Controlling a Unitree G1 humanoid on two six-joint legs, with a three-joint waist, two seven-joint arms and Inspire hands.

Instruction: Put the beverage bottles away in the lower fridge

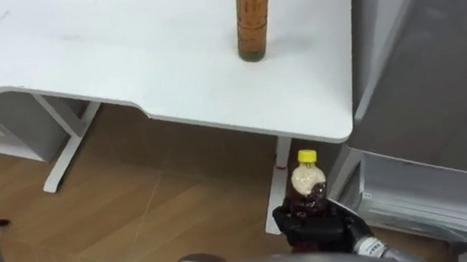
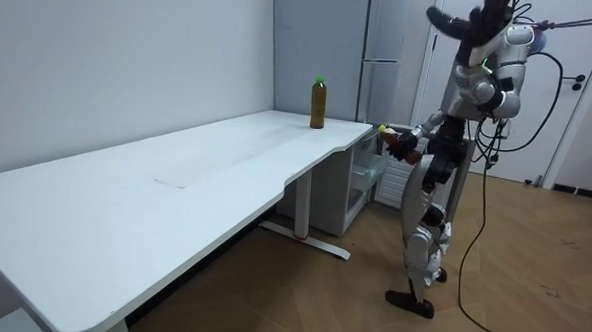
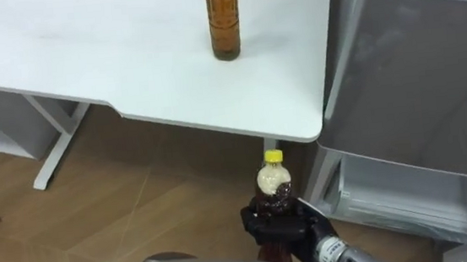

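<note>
My right hand (image 1: 316, 224) (image 3: 277, 225) is shut on a dark drink bottle with a yellow cap (image 1: 307, 179) (image 3: 272, 179). I hold it upright, below the table's near right corner and just left of the fridge. In the room view the hand and the bottle (image 2: 389, 136) are at waist height in front of me. A second bottle (image 1: 253, 17) (image 3: 224, 18) (image 2: 318, 103), amber and upright, stands on the white table (image 1: 125, 56) near its right end. The grey fridge (image 1: 440, 70) (image 3: 414, 64) rises on the right, and its open lower compartment (image 1: 417, 200) (image 3: 392, 193) shows pale shelves.
I stand on a wooden floor (image 1: 122, 209) at the table's end beside the fridge (image 2: 381, 50). White table legs (image 1: 61, 150) stand under the top. A white door (image 2: 578, 118) is behind me.
</note>
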